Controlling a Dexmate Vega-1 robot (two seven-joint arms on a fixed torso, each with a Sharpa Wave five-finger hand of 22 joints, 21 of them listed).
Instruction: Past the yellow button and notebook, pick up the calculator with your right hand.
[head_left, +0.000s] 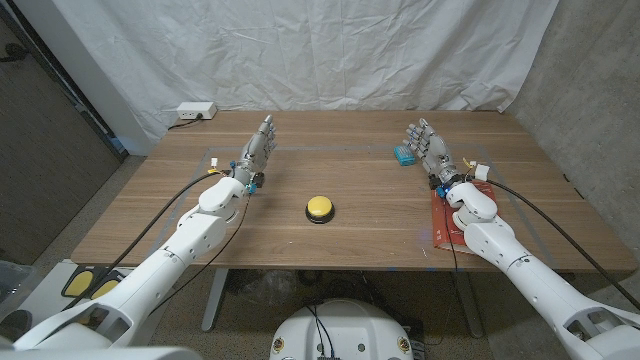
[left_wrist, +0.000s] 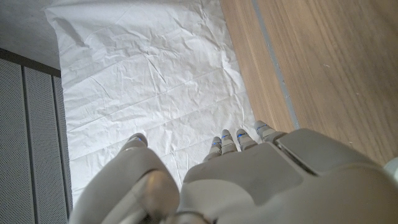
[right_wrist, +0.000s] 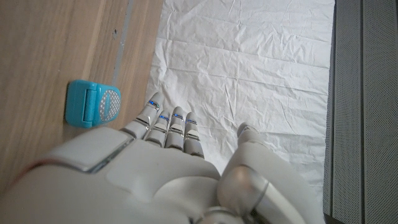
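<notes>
1. Head view: the right robot hand (head_left: 430, 148) stands on its edge over the bench (head_left: 360, 230), fingers straight and apart, holding nothing. The calculator (head_left: 404, 155), small and blue, lies just beside its fingers on the inner side, apart from them as far as can be told. The red notebook (head_left: 447, 222) lies back under that arm's wrist, and the yellow button (head_left: 319, 208) sits well off toward the middle. The left robot hand (head_left: 259, 150) is likewise released, far across the bench.

2. Left wrist view: the left robot hand (left_wrist: 236, 180) reaches toward the white sheet (left_wrist: 155, 81), its fingers extended and empty.

3. Right wrist view: the right robot hand (right_wrist: 155, 168) is loose, with the calculator (right_wrist: 93, 104) lying flat just beside its fingertips (right_wrist: 166, 127).

4. Risk, as a judgement: the calculator is flat and light, so fingers closing from the side could push it away rather than lift it. The forearm passing low may also drag the notebook.
</notes>
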